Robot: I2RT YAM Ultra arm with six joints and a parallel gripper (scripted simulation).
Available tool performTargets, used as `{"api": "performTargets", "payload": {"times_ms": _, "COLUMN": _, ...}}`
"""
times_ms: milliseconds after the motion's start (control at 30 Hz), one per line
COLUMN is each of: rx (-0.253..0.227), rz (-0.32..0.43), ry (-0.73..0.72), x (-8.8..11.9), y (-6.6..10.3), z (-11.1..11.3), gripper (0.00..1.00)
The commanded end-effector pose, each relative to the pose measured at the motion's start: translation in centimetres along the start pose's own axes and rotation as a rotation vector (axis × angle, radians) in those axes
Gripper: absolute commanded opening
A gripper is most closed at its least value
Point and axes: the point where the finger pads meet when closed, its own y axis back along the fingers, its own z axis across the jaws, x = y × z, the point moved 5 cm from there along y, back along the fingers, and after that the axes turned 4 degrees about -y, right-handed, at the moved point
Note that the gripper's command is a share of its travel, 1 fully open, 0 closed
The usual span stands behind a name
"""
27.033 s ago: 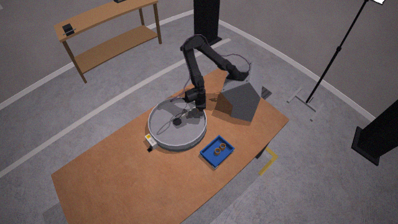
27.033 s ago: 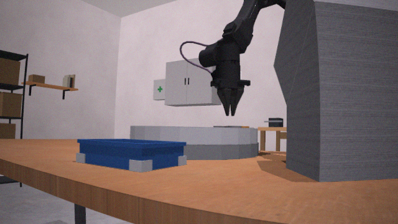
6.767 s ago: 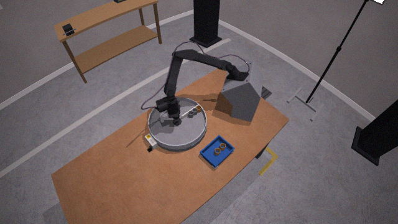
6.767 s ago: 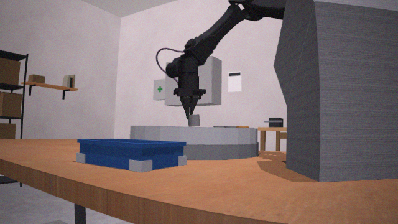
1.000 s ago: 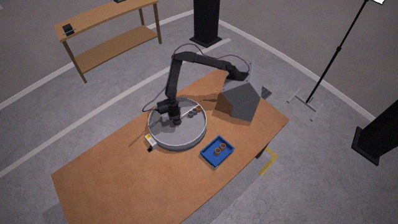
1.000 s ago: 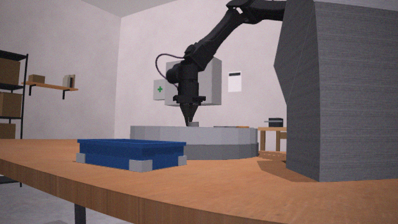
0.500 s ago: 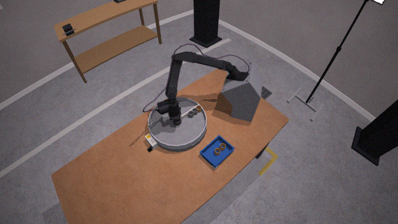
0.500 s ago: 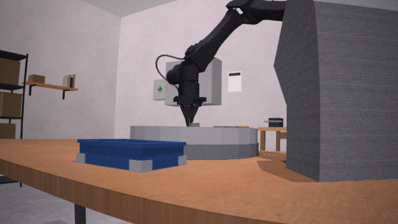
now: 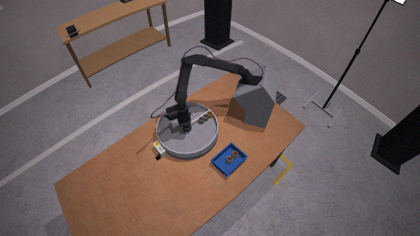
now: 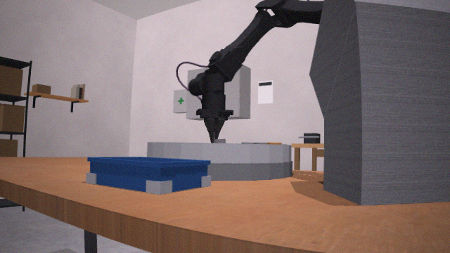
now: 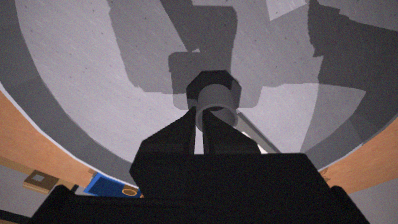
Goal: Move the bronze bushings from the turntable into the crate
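Observation:
My gripper (image 9: 187, 127) (image 10: 213, 141) (image 11: 199, 111) is over the middle of the turntable (image 9: 184, 149) (image 10: 246, 152), its fingers nearly together. They look shut on the wall of a grey steel bushing (image 10: 220, 141) (image 11: 216, 129); the grip is partly hidden. A dark round hub (image 11: 214, 79) lies under it. On the turntable's far right, two more steel bushings (image 9: 201, 120) (image 9: 205, 117) and a bronze bushing (image 9: 209, 114) stand in a row along a pale strip (image 9: 197, 120). The blue crate (image 9: 219, 165) (image 10: 123, 176) holds two bronze bushings (image 9: 229, 159) (image 9: 235, 154).
A big grey angular block (image 9: 254, 106) (image 10: 390, 105) stands behind and right of the turntable, beside the arm's base. A small white box (image 9: 159, 148) with a yellow patch sits at the turntable's front left. The crate is near the table's right edge.

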Motion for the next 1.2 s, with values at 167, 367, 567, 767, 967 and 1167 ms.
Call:
{"api": "performTargets", "payload": {"times_ms": 167, "rx": -0.022, "rz": -0.018, "ry": 0.013, "x": -0.19, "y": 0.83, "z": 0.86, "gripper": 0.0}}
{"api": "performTargets", "payload": {"times_ms": 367, "rx": -0.022, "rz": -0.018, "ry": 0.013, "x": -0.19, "y": 0.83, "z": 0.86, "gripper": 0.0}}
{"api": "performTargets", "payload": {"times_ms": 567, "rx": -0.022, "rz": -0.018, "ry": 0.013, "x": -0.19, "y": 0.83, "z": 0.86, "gripper": 0.0}}
{"api": "performTargets", "payload": {"times_ms": 767, "rx": -0.022, "rz": -0.018, "ry": 0.013, "x": -0.19, "y": 0.83, "z": 0.86, "gripper": 0.0}}
{"api": "performTargets", "payload": {"times_ms": 967, "rx": -0.022, "rz": -0.018, "ry": 0.013, "x": -0.18, "y": 0.89, "z": 0.81, "gripper": 0.0}}
{"api": "performTargets", "payload": {"times_ms": 1167, "rx": -0.02, "rz": -0.017, "ry": 0.012, "x": -0.13, "y": 1.12, "z": 0.64, "gripper": 0.0}}
